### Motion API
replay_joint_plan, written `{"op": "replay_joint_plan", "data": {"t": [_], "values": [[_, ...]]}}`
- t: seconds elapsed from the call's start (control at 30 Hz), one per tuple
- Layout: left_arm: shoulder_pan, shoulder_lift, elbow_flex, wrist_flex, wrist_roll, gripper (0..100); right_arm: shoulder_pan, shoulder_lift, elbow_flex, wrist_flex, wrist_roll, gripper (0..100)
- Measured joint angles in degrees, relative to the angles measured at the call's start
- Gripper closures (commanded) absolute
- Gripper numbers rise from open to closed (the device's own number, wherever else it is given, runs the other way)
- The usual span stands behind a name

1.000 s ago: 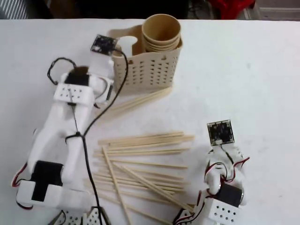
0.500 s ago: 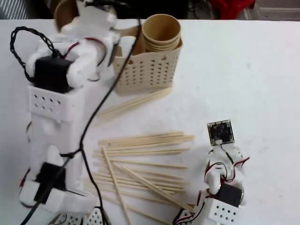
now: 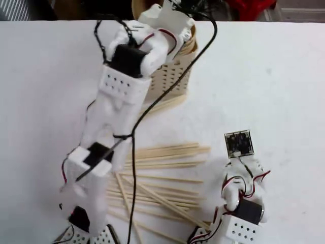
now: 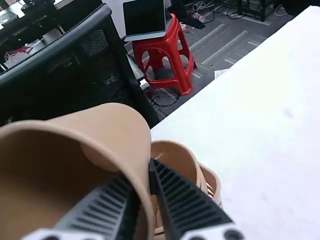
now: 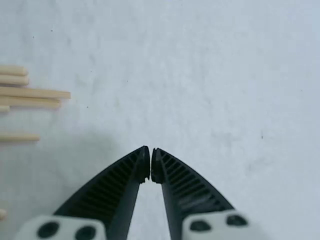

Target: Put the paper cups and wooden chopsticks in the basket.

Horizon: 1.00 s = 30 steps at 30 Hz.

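Left wrist view — left end effector (image 4: pixel 146 170) pinches the wall of a tan paper cup (image 4: pixel 70 150).

The paper cup (image 4: pixel 75 155) is seen in plain kraft tan, as are the nested cups (image 4: pixel 180 155) beside it; the basket (image 3: pixel 172 73) is coloured cream and patterned with rows of small holes; the wooden chopsticks (image 3: pixel 167 151) are shown in pale, unpainted wood; the table (image 3: pixel 274 76) is plain white; the left gripper (image 4: pixel 150 170) and right gripper (image 5: pixel 150 164) are ribbed black on white bodies; a black cable (image 3: pixel 133 173) is seen against the white left arm (image 3: pixel 114 112); the stool (image 4: pixel 162 52) is red; the chair (image 4: pixel 60 65) is black mesh.
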Motion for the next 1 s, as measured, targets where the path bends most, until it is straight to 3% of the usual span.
{"op": "replay_joint_plan", "data": {"t": [0.2,0.6,0.73,1.0], "values": [[0.0,3.3,-3.1,1.9,0.0,97,0.0,0.0,0.0,0.0,0.0,97.4],[0.0,3.6,-11.4,14.9,0.0,94,0.0,0.0,0.0,0.0,0.0,97.4],[0.0,3.6,-11.4,15.2,0.0,84,0.0,0.0,0.0,0.0,0.0,97.4],[0.0,3.6,-12.0,15.2,0.0,85,0.0,0.0,0.0,0.0,0.0,97.4]]}}
